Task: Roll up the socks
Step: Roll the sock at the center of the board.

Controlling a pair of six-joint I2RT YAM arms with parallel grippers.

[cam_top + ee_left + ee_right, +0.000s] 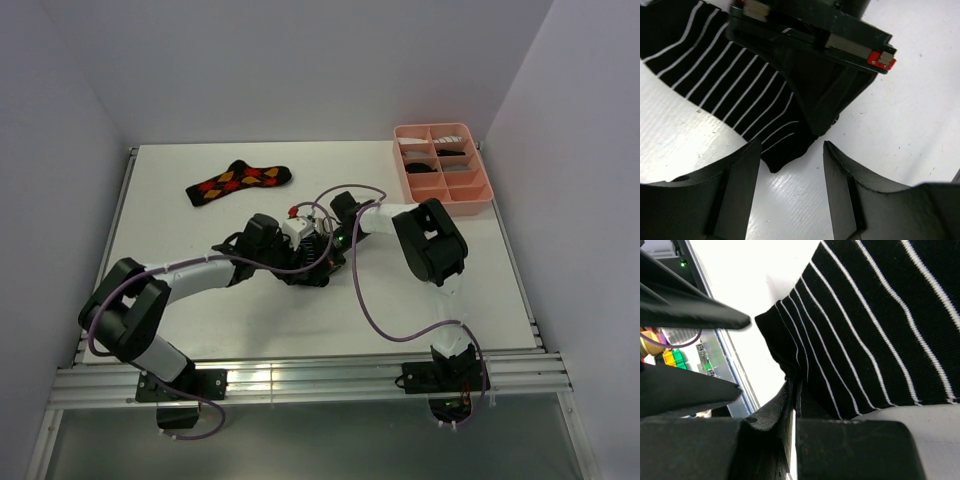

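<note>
Your right gripper (pixel 794 392) clamped on striped sock (pixel 865 330) edge, lower centre. Left gripper (pixel 791 150) spread wide, holding nothing, toe at fingertips. Step 1, likely: grip toe, start roll.

Black white-striped sock (pixel 880 325) cut off top and right, pink tray (pixel 468 186) at far right corner, contents too small to tell
</note>
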